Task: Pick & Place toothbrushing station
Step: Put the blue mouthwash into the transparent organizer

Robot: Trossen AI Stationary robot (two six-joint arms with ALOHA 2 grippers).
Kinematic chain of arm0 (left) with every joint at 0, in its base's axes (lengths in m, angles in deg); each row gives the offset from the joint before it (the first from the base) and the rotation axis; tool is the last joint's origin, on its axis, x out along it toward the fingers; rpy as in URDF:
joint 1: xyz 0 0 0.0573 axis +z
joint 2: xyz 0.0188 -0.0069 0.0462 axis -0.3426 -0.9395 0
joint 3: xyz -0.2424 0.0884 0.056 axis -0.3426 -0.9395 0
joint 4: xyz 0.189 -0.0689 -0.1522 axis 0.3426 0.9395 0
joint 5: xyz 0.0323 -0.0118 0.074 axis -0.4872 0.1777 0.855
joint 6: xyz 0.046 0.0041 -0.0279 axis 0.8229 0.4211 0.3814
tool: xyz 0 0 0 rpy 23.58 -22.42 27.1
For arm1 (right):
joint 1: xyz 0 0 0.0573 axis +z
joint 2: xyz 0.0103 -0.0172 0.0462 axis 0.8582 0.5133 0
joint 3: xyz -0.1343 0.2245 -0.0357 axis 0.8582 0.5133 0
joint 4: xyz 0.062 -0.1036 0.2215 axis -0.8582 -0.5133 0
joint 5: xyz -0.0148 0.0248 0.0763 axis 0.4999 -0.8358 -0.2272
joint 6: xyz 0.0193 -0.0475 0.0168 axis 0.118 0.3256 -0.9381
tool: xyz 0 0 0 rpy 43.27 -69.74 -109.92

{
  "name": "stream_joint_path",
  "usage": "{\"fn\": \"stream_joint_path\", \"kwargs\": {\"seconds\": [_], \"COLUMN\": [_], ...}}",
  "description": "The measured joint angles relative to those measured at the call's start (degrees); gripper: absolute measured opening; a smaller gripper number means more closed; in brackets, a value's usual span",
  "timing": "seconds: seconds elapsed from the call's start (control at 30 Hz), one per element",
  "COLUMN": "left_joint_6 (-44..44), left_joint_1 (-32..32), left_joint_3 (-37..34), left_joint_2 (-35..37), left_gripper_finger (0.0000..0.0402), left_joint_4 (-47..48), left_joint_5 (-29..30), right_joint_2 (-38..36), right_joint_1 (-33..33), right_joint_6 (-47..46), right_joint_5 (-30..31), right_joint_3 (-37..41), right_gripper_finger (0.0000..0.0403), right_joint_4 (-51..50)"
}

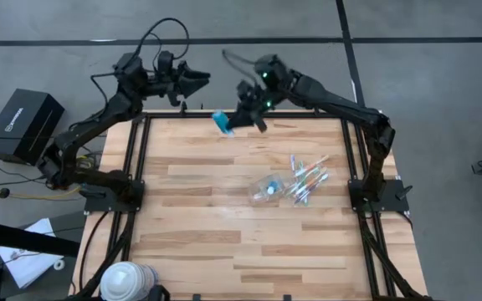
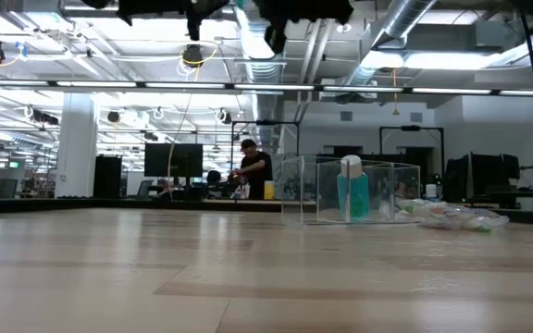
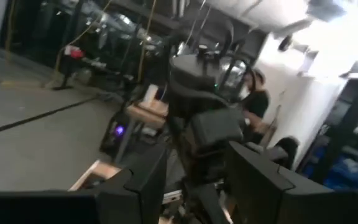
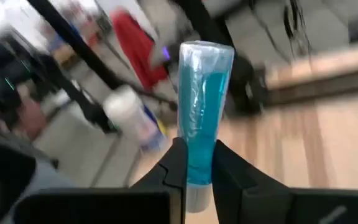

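My right gripper point(image 1: 243, 115) is high over the table's far edge, shut on a short blue tube point(image 1: 222, 123) with a white end, which also shows in the right wrist view point(image 4: 202, 106). A see-through plastic cup point(image 1: 265, 191) rests on the table right of the middle with a small blue-and-white thing inside it; it also shows in the low view point(image 2: 340, 190). Several thin pastel toothbrushes point(image 1: 308, 179) lie in a loose pile just right of the cup. My left gripper point(image 1: 197, 82) is open and empty, raised beyond the table's far edge. My right gripper pinches the blue tube between its two fingers, on the tube's body just above the white end point(image 4: 197, 177). The fingers lie across the tube. The tube sticks out past the fingertips, its flat sealed end point(image 4: 207, 50) farthest off, lifted clear of the table.
A big white-and-blue tub point(image 1: 128, 280) stands at the near left corner. A black box point(image 1: 25, 125) sits on the floor left of the table. Black frame rails point(image 1: 136, 167) run along both sides. A person point(image 2: 253, 168) stands far back in the room.
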Motion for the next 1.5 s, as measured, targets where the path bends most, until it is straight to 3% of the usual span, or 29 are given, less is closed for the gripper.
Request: {"fn": "stream_joint_path", "kwargs": {"seconds": [0.2, 0.5, 1.0, 1.23, 1.5], "left_joint_6": [2.32, 1.74, 0.71, 0.03, -1.23], "left_joint_1": [2.15, -0.17, -6.44, -6.93, -7.38], "left_joint_3": [-1.7, -10.25, -17.18, -17.18, -17.18], "left_joint_2": [1.01, 1.06, 1.01, 1.01, 1.01], "left_gripper_finger": [0.0166, 0.0162, 0.0157, 0.0155, 0.0156], "left_joint_4": [3.27, 3.54, 2.58, 1.38, 0.74], "left_joint_5": [0.28, 0.79, 5.61, 6.09, 6.07], "right_joint_2": [-0.03, 3.05, 15.56, 14.29, 14.42], "right_joint_1": [0.64, 1.15, 3.32, 2.55, 0.93], "right_joint_6": [4.08, -0.2, -2.39, -5.98, -8.07], "right_joint_5": [4.06, 6.9, 7.11, 6.98, 5.88], "right_joint_3": [8.61, 23.09, 24.36, 24.1, 22.15], "right_gripper_finger": [0.0035, 0.0035, 0.0036, 0.0117, 0.0197], "right_joint_4": [-5.43, 4.79, 4.85, 11.61, 11.03]}}
